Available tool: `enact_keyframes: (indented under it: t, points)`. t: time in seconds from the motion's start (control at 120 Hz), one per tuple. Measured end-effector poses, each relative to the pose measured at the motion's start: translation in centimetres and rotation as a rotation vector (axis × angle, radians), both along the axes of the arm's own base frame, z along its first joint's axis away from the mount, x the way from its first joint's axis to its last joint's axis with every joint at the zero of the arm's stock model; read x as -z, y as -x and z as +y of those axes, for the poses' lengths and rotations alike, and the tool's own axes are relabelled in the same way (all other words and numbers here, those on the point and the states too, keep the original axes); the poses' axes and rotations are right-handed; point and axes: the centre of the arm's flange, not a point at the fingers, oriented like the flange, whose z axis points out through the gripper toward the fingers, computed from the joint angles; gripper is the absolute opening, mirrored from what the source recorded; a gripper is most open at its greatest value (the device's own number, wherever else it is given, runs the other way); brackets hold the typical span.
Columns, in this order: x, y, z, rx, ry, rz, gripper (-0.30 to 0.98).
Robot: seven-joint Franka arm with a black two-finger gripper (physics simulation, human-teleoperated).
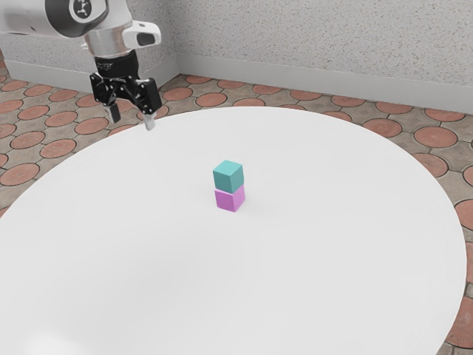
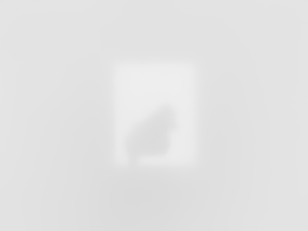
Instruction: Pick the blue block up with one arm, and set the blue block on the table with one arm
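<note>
Right now the blue block sits atop a pink block – the pink one between it and the white table. At the exterior view's far left, the gripper hangs well apart from them, fingers wide – tiled floor beyond the table's rim.

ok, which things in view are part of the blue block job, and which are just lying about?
Job:
- blue block, stacked
- white table, its destination
- pincer, open, empty

Just there:
- pink block, under the blue block
- floor
- wall
</note>
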Motion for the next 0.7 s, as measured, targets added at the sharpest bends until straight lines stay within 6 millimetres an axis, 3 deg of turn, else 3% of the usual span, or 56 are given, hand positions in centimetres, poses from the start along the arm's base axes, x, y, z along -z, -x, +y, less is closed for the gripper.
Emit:
enact_keyframes:
  t: [0.058,0.092,0.183,0.217,0.258,0.383,0.417,0.492,0.525,0.558,0.608,0.7]
  points:
    - [-3.5,-1.8,0.3,0.003,0.017,-0.053,0.68]
    - [-4.4,-2.1,1.8,-0.019,0.024,-0.059,0.68]
    - [-5.0,-1.3,9.6,-0.14,0.036,-0.041,0.68]
    - [-5.0,-1.0,11.0,-0.162,0.039,-0.032,0.68]
    - [-4.9,-0.8,11.5,-0.165,0.043,-0.021,0.69]
    - [-5.1,-0.7,10.0,-0.123,0.049,-0.002,0.69]
    - [-8.4,0.4,9.6,-0.112,0.04,-0.062,0.69]
    - [-16.5,5.3,8.2,-0.086,0.016,-0.202,0.69]
    - [-19.0,7.4,7.5,-0.072,0.005,-0.245,0.69]
    - [-20.2,8.5,6.7,-0.05,-0.003,-0.265,0.69]
    - [-20.1,8.2,4.5,0.008,-0.013,-0.255,0.69]
    - [-14.5,3.0,-0.1,0.13,-0.044,-0.133,0.69]
